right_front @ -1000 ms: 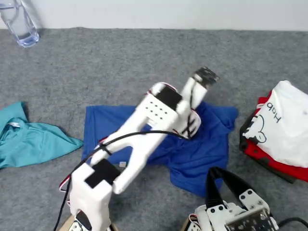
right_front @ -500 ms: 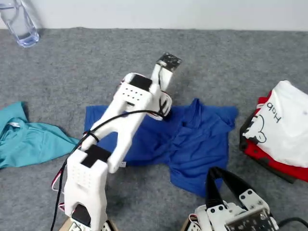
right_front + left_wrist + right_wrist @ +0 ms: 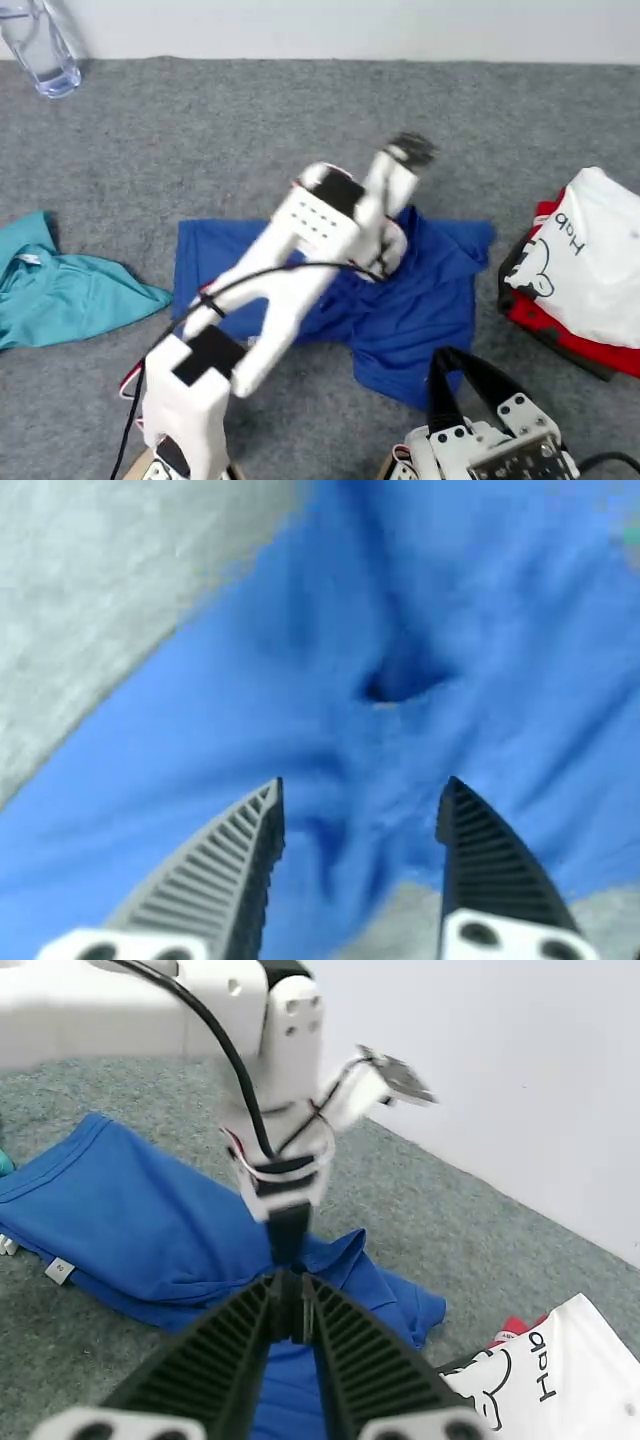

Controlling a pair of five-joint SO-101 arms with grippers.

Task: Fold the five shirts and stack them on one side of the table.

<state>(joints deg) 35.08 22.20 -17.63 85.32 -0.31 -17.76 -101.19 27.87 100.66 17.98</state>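
Clear water bottle (image 3: 40, 55) stands well off from the blue shirt (image 3: 430, 300), at the far corner of the grey felt table (image 3: 250, 130) by the white wall. Teal shirt (image 3: 60, 285) lies crumpled and unfolded on the felt, just apart from the blue shirt's bottom hem. The white left arm (image 3: 290, 270) slants across the blue shirt, wrist over the shirt's middle near the collar. Left gripper (image 3: 363, 785) is just above the blue shirt, fingers spread wide with wrinkled cloth showing in the gap, nothing pinched; contact with the cloth can't be told. The blue shirt is spread mostly flat mid-table, rumpled and bunched along the side toward the stack, not folded. The right arm (image 3: 480, 440) sits at the near table edge, just beside the blue shirt's near edge. Right gripper (image 3: 290, 1285) is raised on the near side of the blue shirt, pointing across it; fingers are drawn fully together, holding nothing. Beyond the blue shirt's bunched side sits the stack: folded white shirt (image 3: 590, 260) with dark print on top, red shirt (image 3: 560, 335) under it, dark layer (image 3: 510, 270) at the bottom, near but not touching the blue shirt.
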